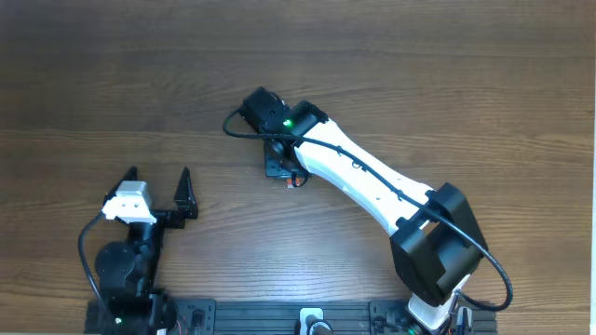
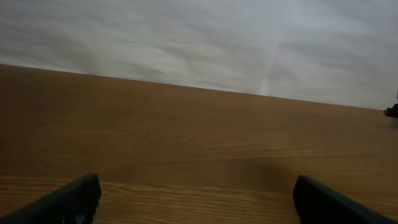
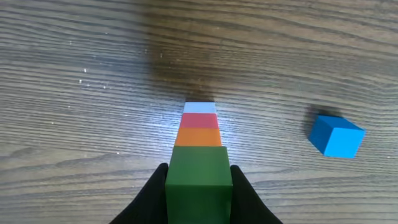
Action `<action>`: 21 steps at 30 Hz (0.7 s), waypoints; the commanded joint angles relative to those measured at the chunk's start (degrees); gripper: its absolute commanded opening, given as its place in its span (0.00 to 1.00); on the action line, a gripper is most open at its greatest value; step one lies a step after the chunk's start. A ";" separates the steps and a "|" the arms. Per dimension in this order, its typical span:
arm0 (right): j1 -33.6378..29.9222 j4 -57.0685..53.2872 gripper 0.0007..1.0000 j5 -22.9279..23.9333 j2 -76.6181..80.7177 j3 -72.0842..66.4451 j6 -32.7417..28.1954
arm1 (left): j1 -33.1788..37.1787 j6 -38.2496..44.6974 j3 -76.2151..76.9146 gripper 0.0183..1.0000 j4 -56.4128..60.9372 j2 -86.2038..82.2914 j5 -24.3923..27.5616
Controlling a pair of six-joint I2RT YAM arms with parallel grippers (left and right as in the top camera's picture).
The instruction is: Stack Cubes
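The right gripper has its two black fingers closed against opposite sides of a green cube, holding it. In the right wrist view, the green cube sits on top of a straight column. An orange cube lies directly under it, a red cube under that, and a pale cube at the base on the wooden table. The faces of the four cubes line up closely. A blue cube lies alone on the table, well apart from the column and turned at a slight angle to it. In the top view, the right arm reaches from its base at the lower right diagonally toward the middle of the table. The right gripper points down there, and a small patch of red shows at its lower edge. The left gripper is held well above the table near its own base at the left, far from the column, with its fingers spread wide and nothing between them. In the left wrist view, the left gripper's dark fingertips stand far apart over bare wood, with a pale grey wall beyond the table's far edge.
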 commanded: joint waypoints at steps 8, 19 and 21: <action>0.26 -0.07 0.01 -1.38 1.05 1.25 -0.48 | 0.39 1.05 -0.28 1.00 -0.07 -0.24 0.55; 0.20 -0.11 0.01 -1.36 1.22 1.25 -0.46 | 0.39 1.05 -0.28 1.00 -0.07 -0.24 0.55; 0.20 -0.11 0.01 -1.36 1.22 1.25 -0.46 | 0.39 1.05 -0.28 1.00 -0.07 -0.24 0.55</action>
